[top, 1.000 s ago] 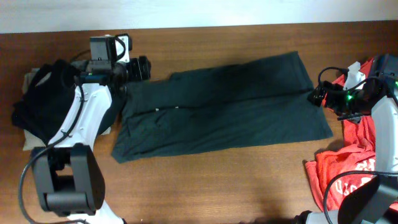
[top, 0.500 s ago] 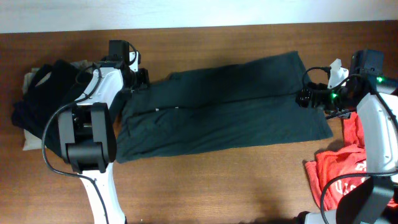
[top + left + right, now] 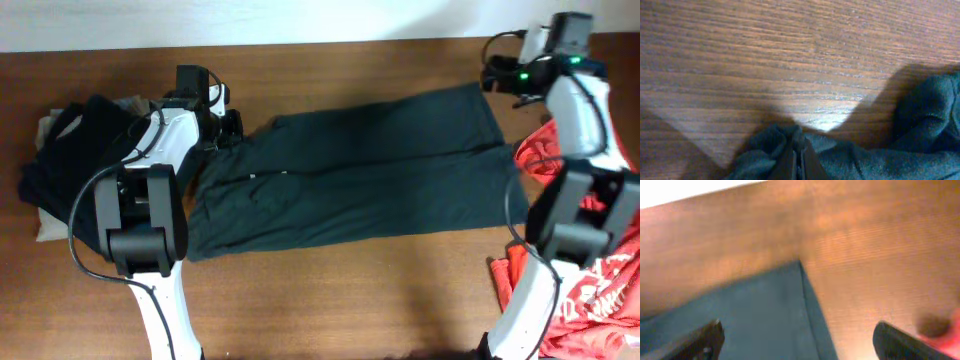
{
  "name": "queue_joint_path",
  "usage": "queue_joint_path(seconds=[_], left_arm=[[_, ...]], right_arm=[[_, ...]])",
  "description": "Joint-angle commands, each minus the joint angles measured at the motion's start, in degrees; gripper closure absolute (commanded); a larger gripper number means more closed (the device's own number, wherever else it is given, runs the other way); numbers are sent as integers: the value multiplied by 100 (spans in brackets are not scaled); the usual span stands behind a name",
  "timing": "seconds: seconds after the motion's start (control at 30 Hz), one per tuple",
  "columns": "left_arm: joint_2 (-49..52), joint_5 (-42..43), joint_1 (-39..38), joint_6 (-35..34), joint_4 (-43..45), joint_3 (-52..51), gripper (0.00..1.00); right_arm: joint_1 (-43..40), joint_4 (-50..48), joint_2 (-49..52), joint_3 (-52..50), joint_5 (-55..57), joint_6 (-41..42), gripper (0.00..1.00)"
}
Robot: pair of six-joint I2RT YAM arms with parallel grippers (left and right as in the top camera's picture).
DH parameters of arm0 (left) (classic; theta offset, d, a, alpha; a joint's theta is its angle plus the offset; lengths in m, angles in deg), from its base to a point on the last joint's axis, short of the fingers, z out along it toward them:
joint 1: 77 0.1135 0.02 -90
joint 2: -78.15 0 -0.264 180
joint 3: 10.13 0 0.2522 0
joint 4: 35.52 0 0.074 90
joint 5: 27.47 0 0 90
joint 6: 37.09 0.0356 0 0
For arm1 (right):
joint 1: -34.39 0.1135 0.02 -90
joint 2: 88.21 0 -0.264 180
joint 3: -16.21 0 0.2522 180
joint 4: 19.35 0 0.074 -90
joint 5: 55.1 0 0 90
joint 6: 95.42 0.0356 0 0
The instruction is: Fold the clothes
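A large dark garment (image 3: 350, 170) of the clothes lies spread flat across the middle of the wooden table (image 3: 330, 300). My left gripper (image 3: 232, 125) is at its far left corner, shut on a bunched fold of the dark fabric (image 3: 775, 142); in the left wrist view the left gripper (image 3: 799, 156) has its jaws pressed together with cloth around them. My right gripper (image 3: 492, 78) hovers over the garment's far right corner (image 3: 802, 280). In the right wrist view the right gripper (image 3: 797, 332) stands wide open with nothing between its fingers (image 3: 707, 337).
A red white-printed shirt (image 3: 580, 290) lies crumpled at the right edge, partly under the right arm. A heap of black clothes (image 3: 70, 160) rests on something beige (image 3: 45, 230) at the left. The table's far edge meets a white wall (image 3: 300, 20).
The left gripper has closed on the garment's far left corner. The right arm has swung from the garment's right edge up to its far right corner, still open.
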State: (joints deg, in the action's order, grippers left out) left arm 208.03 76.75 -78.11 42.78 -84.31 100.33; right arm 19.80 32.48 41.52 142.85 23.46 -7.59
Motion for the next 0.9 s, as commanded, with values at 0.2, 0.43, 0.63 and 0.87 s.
queue_joint_path(seconds=[0.2,0.43,0.63,0.87], left_arm=[[11,107,-28,-52,-63,52,99],[11,107,-28,-52,-127,52,100],[-295,105,-22,-52,-214,52,99],[-1912,114,-24,-57,-2225,52,100]], right_arm=[[643,-1851,1545,79,761,160,1],[680,-1569,1606,79,990,334,96],[658,-518,643,157,2033,584,96],[658,1891,-616,157,2745,579,96]])
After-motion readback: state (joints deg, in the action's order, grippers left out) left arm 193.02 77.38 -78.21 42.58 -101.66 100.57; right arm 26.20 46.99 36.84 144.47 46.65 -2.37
